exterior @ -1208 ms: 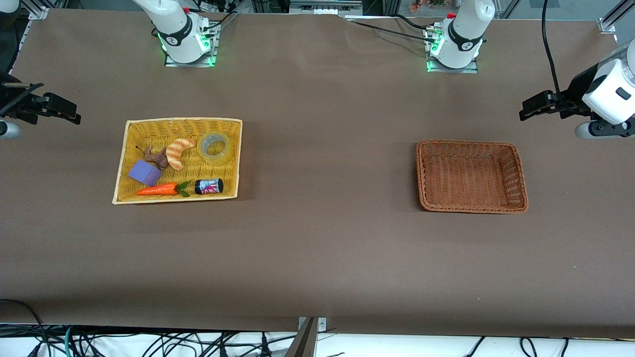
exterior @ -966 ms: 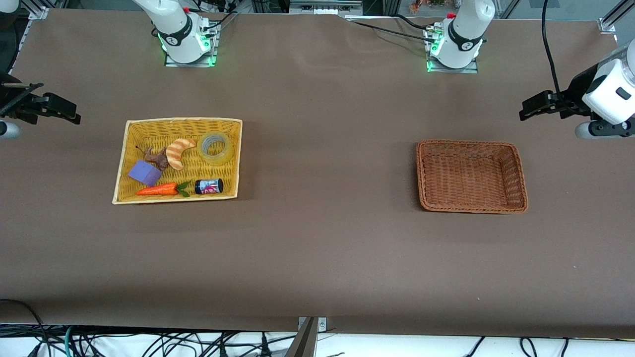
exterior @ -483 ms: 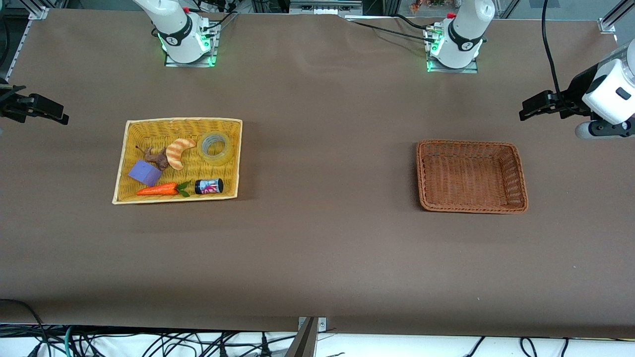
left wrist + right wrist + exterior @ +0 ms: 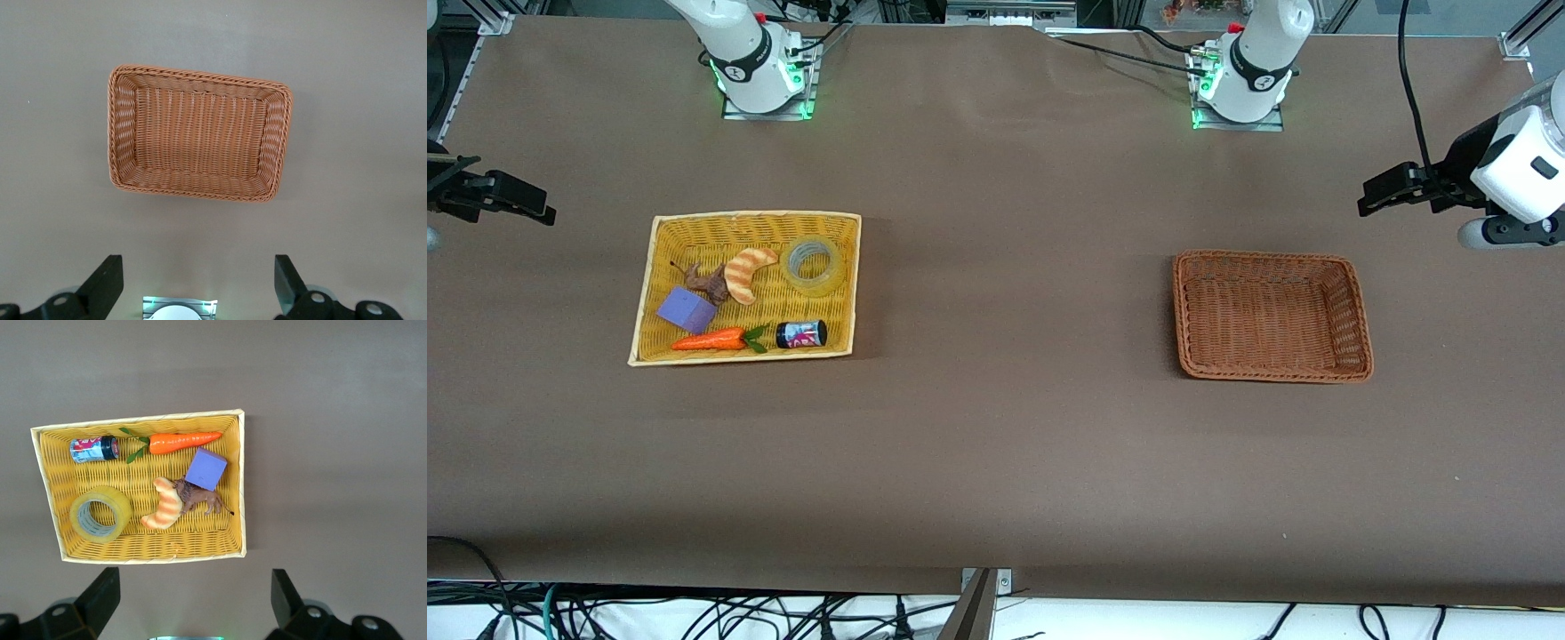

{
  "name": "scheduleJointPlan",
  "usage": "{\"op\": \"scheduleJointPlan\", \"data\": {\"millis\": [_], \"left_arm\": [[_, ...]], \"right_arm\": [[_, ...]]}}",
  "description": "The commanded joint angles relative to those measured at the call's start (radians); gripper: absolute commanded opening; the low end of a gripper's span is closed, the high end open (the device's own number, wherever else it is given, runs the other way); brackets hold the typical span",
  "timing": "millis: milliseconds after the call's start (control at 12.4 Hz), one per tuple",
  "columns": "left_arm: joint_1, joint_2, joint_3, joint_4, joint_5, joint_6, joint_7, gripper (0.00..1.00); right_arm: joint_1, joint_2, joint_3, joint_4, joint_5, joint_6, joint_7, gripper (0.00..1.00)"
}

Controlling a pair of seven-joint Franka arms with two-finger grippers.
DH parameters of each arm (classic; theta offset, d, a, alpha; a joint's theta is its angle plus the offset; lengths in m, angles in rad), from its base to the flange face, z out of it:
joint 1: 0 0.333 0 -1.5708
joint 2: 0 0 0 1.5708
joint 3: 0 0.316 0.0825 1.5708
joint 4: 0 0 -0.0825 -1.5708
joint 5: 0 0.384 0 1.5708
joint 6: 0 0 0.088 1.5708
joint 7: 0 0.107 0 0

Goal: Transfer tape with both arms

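On the desk (image 4: 996, 427) two baskets stand well apart. The flat basket (image 4: 660, 293) is toward the right arm's end; the deep basket (image 4: 1183, 311) is toward the left arm's end. In the flat basket, the tape (image 4: 813, 265) lies beside the croissant (image 4: 747, 272). The can (image 4: 801, 334), carrot (image 4: 710, 339) and cube (image 4: 686, 309) lie nearer to the front camera.

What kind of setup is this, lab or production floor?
Likely a robotics lab bench: two arm bases bolted to a brown-covered table, loose cables along its edge, and toy props like the carrot in a yellow basket.
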Motion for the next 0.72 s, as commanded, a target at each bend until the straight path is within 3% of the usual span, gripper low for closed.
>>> {"op": "scheduleJointPlan", "data": {"millis": [0,644], "left_arm": [[0.005,0.013,0.003,0.027,-0.028,-0.001,0.025,1.00],[0.004,0.017,0.003,0.027,-0.029,-0.001,0.025,1.00]], "right_arm": [[-0.005,-0.007,0.005,-0.002,0.009,-0.001,0.004,1.00],[-0.013,0.033,-0.001,-0.002,0.007,-0.017,-0.005,1.00]]}}
